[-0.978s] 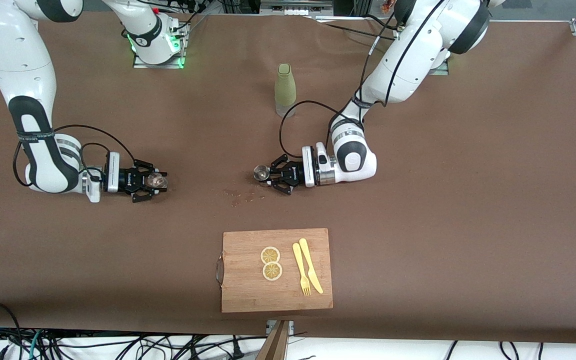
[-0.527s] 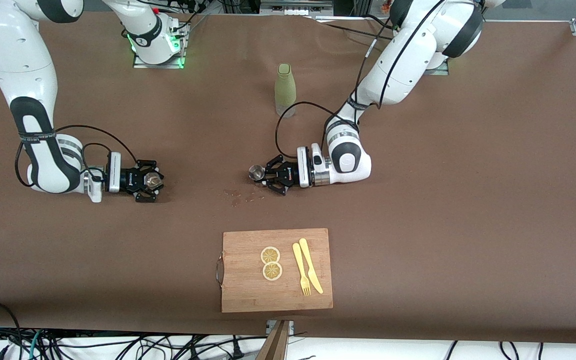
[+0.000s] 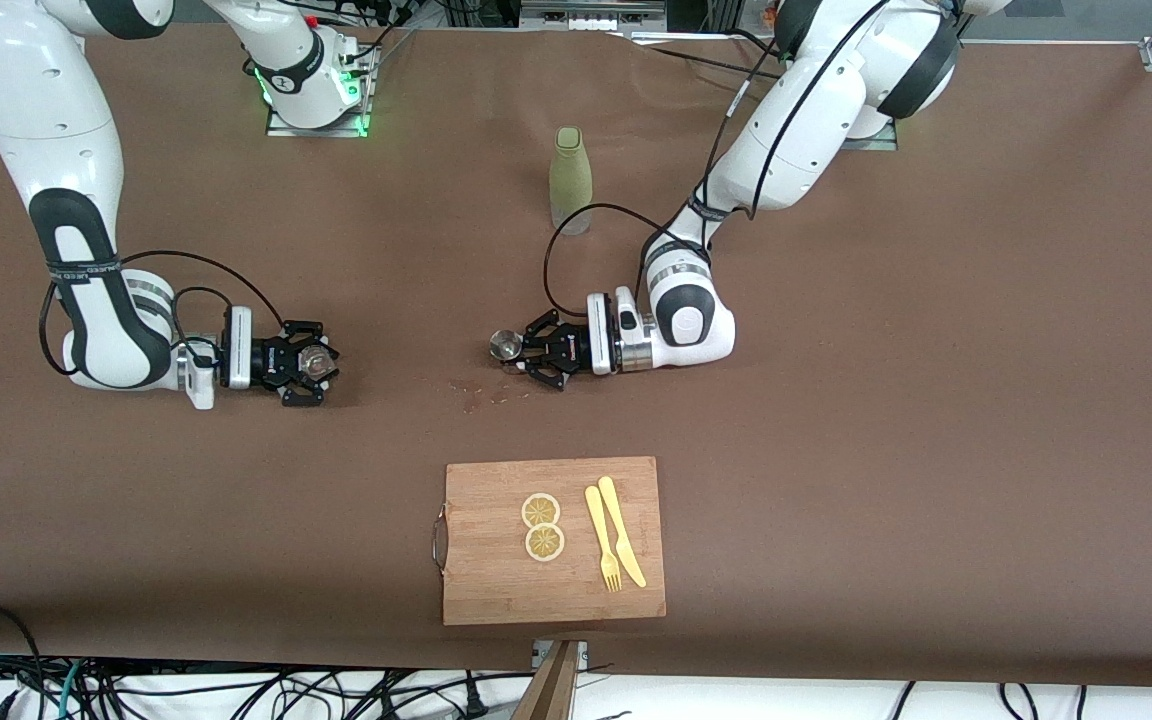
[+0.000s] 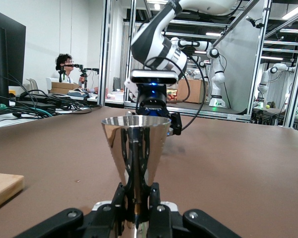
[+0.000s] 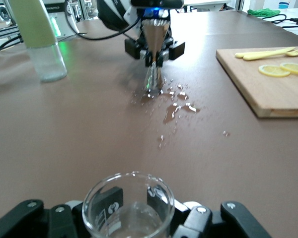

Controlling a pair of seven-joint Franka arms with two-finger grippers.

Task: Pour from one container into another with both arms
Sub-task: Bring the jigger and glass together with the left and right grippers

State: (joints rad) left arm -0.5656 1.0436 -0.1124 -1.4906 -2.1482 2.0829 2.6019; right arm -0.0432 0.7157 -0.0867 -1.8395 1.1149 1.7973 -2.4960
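**Two vessels gripped, one in each tool**

One steel cone cup (image 4: 135, 148) stands upright, clamped at its narrow base in the left tool (image 3: 524, 352), low over the middle of the tabletop (image 3: 936, 400). One clear glass beaker (image 5: 128, 204) sits in the closed grip of the right tool (image 3: 321, 365), low over the right arm's end of the tabletop. The two tools point at each other, well apart.

Between them, close to the cone cup, lies a scatter of spilled droplets (image 5: 175, 105). One green-sleeved bottle (image 3: 570, 178) stands farther from the front camera than the cone cup. One wooden cutting board (image 3: 496, 590) lies nearest that camera, bearing two lemon slices (image 3: 542, 526), one yellow fork (image 3: 602, 538) and one yellow knife (image 3: 621, 530).

The beaker's lower half is cut off in the right wrist view, so its contents are hard to make out.
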